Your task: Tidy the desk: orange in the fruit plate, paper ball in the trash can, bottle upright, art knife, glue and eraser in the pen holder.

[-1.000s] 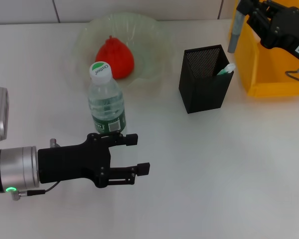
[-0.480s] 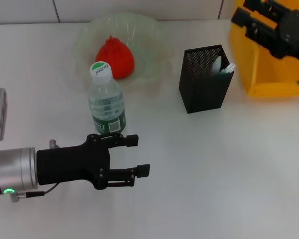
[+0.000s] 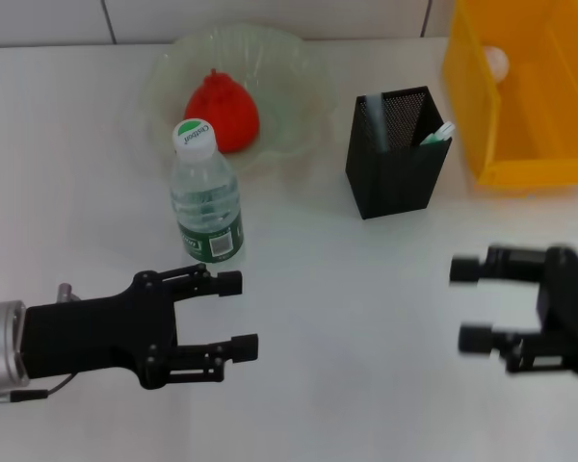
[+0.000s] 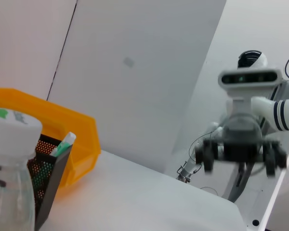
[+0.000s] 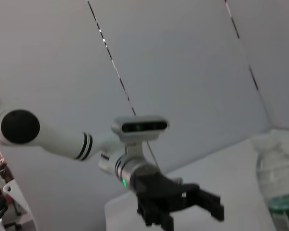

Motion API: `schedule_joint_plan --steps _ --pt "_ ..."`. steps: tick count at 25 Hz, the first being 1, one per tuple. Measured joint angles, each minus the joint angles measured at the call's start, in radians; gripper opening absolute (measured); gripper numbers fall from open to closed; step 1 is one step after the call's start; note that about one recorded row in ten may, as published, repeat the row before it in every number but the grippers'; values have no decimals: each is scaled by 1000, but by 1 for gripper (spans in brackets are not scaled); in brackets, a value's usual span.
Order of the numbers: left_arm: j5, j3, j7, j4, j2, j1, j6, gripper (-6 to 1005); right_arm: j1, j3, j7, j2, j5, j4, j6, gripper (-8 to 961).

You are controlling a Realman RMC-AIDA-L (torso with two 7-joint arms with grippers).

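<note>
The orange [image 3: 222, 111] lies in the pale-green fruit plate [image 3: 173, 60] at the back of the desk [image 3: 347, 289]. Just in front of the plate, the bottle [image 3: 204, 192] stands upright, white cap on top. The paper ball [image 3: 494, 63] rests inside the yellow trash can [image 3: 520, 144]. A white-and-green stick [image 3: 439, 133] pokes out of the black mesh pen holder [image 3: 397, 168]. The art knife and the eraser are hidden. My left gripper [image 3: 236, 315] is open, low and in front of the bottle, holding nothing. My right gripper [image 3: 467, 304] is open over the front right of the desk.
In the left wrist view the bottle [image 4: 9, 178], pen holder [image 4: 45, 178] and trash can [image 4: 62, 139] are close, and the right gripper [image 4: 240, 162] is farther off. The right wrist view shows the left gripper [image 5: 183, 207] and the bottle [image 5: 279, 187].
My right arm has left the trash can and swung down to the front right of the desk; the paper ball now shows in the can. The left gripper has drawn back from the bottle.
</note>
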Motion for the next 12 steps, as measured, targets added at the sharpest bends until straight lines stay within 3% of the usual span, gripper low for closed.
schedule_joint_plan --steps 4,12 --pt "1 -4 -16 0 13 15 26 812 -8 3 -101 26 -69 95 12 732" --pt "2 -8 -31 1 19 35 55 812 -1 4 -166 27 -73 143 37 752"
